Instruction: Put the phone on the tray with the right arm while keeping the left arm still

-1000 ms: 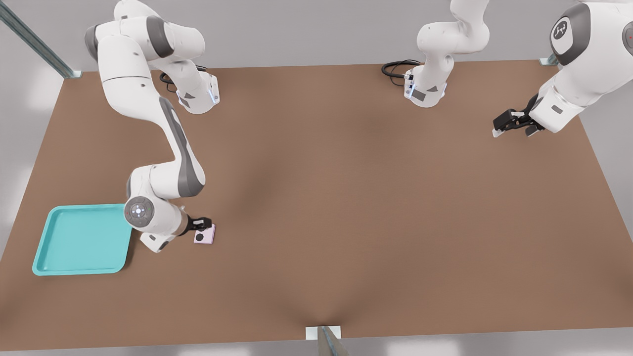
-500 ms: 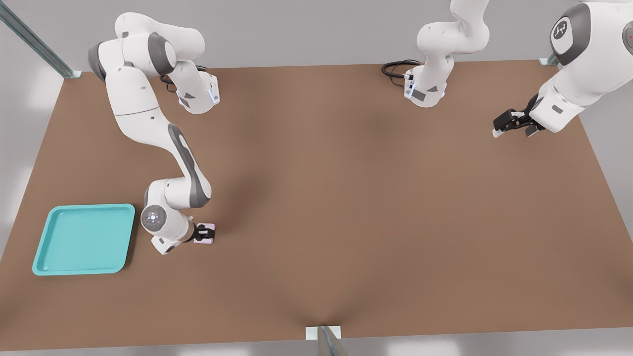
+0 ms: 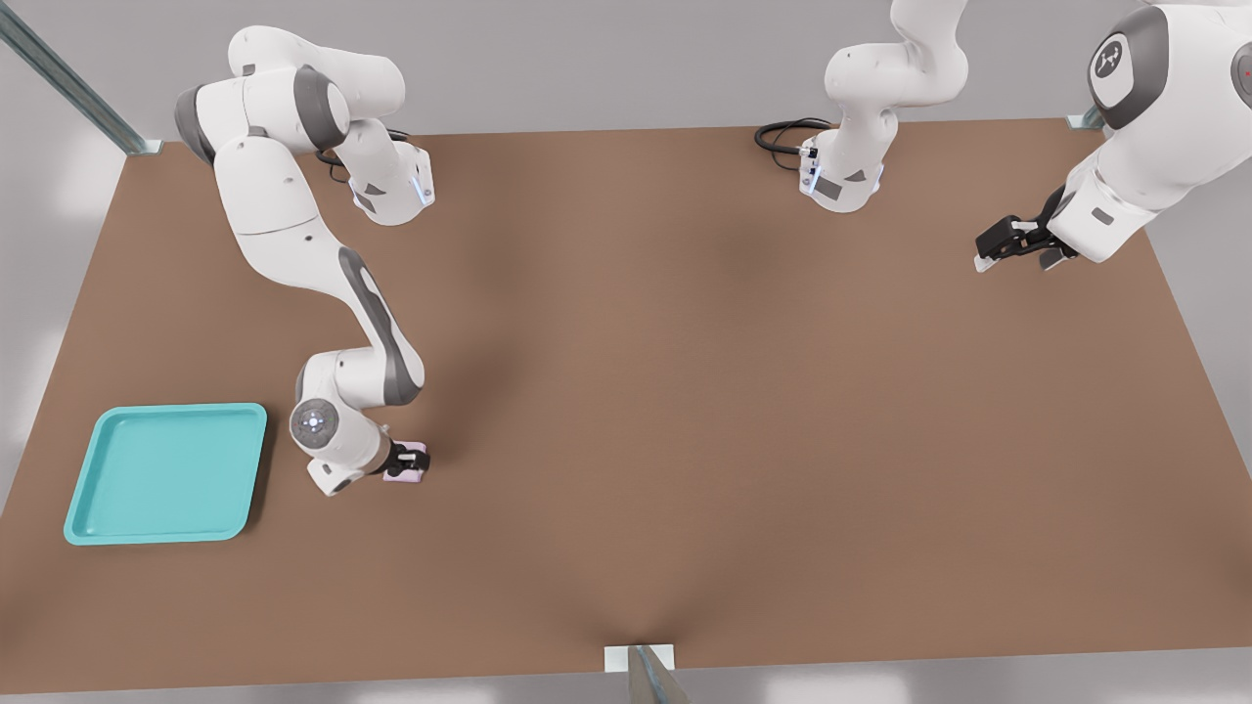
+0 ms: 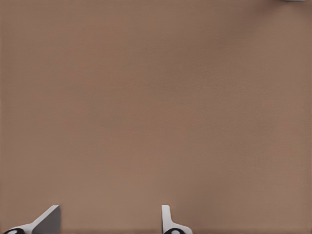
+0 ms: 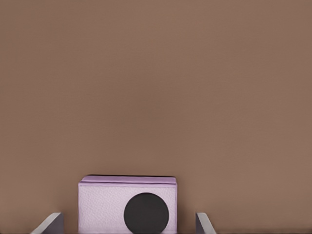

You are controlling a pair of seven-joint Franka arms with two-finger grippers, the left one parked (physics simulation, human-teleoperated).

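- Table [image 3: 685, 411]: broad brown top, fills most of the front view; bare brown surface is all that lies beyond the phone in the right wrist view.
- Right arm [image 3: 284, 225]: white with grey joint covers, reaching from its base at the far side on the front view's left down to the near-left part of the table. Wrist disc with glowing dot faces the camera.
- Tray [image 3: 98, 523]: turquoise, rounded corners, raised rim, flat on the table near the front view's left edge. Nothing in it. Just beside the arm's wrist, not touching it.
- Gripper [image 3: 407, 461]: black, low over the table, right at the phone. Fingers [image 5: 48, 224] spread, one on each side of the phone, with a gap visible on both sides; not pinching it.
- Phone [image 5: 127, 204]: pale pink, one black round lens in sight, lying flat on the table between the fingers. In the front view it [image 3: 415, 463] sits to the right of the tray, apart from it.
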